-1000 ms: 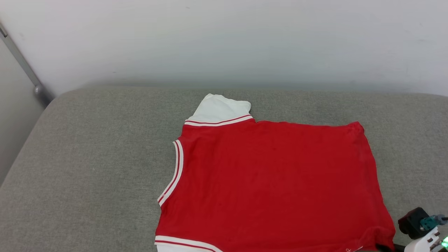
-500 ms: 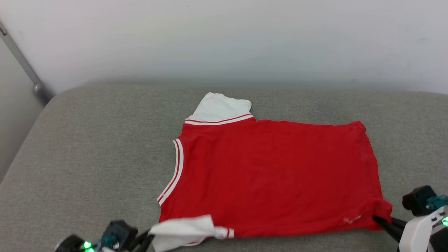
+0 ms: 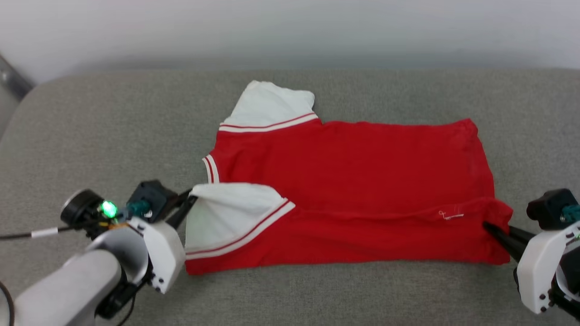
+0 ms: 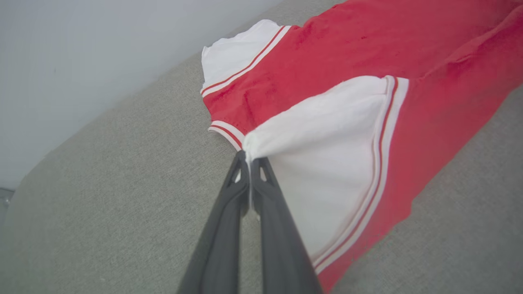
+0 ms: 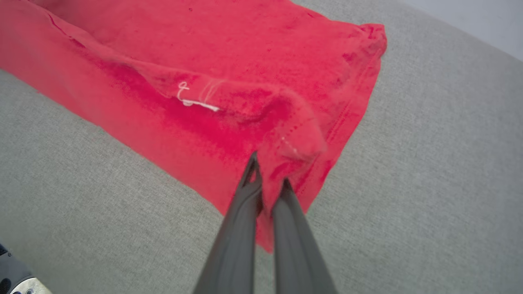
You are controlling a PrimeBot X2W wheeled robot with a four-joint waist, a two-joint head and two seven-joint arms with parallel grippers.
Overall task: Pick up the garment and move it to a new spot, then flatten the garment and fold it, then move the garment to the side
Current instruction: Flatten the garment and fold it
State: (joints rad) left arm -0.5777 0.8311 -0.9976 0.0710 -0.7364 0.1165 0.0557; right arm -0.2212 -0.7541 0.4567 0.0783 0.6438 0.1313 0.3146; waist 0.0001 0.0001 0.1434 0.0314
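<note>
My left gripper (image 3: 190, 198) pinching the garment (image 3: 362, 163) by a white sleeve, right gripper (image 3: 488, 225) — clamped tight — on its red corner.

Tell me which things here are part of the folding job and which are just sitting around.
Part of the job:
- garment
- left gripper, pinching its near white sleeve
- right gripper, pinching its near hem corner

Just there:
- grey cushion under the garment
- white wall
- metal bar, far left

Bright, even, soft shadows, sharp
</note>
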